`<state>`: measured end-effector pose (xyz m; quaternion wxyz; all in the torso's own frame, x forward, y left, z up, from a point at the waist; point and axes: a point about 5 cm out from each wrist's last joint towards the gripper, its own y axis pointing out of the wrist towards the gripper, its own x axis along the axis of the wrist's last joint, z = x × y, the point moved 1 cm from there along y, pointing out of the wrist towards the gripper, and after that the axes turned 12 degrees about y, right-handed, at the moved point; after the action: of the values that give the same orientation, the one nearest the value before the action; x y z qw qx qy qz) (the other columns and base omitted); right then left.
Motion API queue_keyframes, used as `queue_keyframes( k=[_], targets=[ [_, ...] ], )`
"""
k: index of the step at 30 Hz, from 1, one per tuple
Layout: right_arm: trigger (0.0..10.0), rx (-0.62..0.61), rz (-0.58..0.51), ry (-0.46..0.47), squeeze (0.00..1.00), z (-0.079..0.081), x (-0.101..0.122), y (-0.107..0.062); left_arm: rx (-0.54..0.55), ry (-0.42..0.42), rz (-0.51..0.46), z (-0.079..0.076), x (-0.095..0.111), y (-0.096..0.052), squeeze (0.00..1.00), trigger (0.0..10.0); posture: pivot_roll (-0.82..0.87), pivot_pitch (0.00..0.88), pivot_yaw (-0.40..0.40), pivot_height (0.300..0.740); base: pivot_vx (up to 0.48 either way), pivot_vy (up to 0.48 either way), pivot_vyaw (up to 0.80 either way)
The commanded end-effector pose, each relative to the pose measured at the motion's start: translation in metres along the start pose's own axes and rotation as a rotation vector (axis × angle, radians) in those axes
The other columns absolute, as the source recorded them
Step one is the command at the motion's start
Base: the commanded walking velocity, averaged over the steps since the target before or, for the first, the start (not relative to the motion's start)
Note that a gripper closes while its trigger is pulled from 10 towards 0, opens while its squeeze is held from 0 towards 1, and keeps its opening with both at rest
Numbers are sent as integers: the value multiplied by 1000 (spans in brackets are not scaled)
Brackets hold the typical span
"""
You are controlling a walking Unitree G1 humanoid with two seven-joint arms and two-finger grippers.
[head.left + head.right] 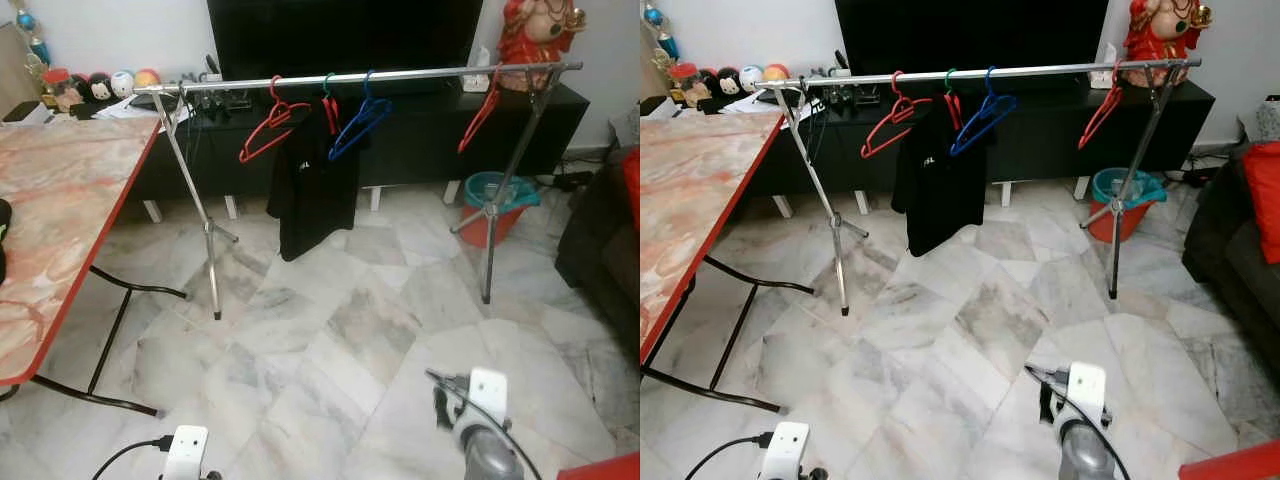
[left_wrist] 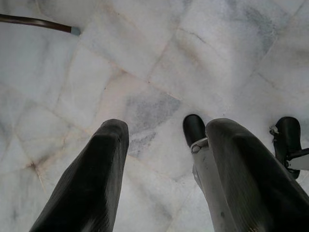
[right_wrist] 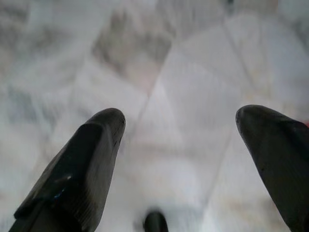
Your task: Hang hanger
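Marble floor (image 1: 330, 350) w/ grey veining spans the room. Red-edged marble-pattern surface (image 1: 60, 200) at robot's left. Steel rail (image 1: 370, 77) on two tripod legs stands before a black TV cabinet (image 1: 420, 130). Black shirt (image 1: 315, 185) hangs near rail centre on a green hanger (image 1: 328, 88); red hanger (image 1: 268, 125) to its left, blue hanger (image 1: 358, 122) just right, second red hanger (image 1: 482, 112) near right end. Teal/red bucket (image 1: 495, 205) behind right leg. Left tool (image 2: 159, 145) low over floor, fingers apart, empty. Right tool (image 3: 181, 140) likewise, fingers wide apart, empty.
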<state>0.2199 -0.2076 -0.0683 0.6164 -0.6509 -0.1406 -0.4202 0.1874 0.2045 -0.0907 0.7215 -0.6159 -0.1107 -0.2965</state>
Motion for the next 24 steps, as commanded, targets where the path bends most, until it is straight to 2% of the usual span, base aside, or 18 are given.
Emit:
queue_keyframes(
  k=[1,6,12,20,24],
  targets=[
    [10000,-29,72,-20,0,-9,-15,-3,8,2,10,1,-2,0,0,10000,-184,0,40,740,0,0,0],
    [10000,-71,150,6,0,-24,-42,-13,9,-5,13,0,-4,-1,0,10000,-175,0,40,740,0,0,0],
    [10000,-102,199,13,0,-34,-57,-19,5,-4,16,0,-5,-1,0,10000,-185,0,47,740,0,0,-192],
    [10000,-90,198,18,0,-33,-56,-19,-2,27,12,0,-4,-1,0,10000,-178,0,47,740,0,0,-749],
    [10000,-72,182,12,0,-30,-52,-17,-1,45,12,1,-3,0,0,10000,-175,0,49,740,0,-480,-709]
  ],
)
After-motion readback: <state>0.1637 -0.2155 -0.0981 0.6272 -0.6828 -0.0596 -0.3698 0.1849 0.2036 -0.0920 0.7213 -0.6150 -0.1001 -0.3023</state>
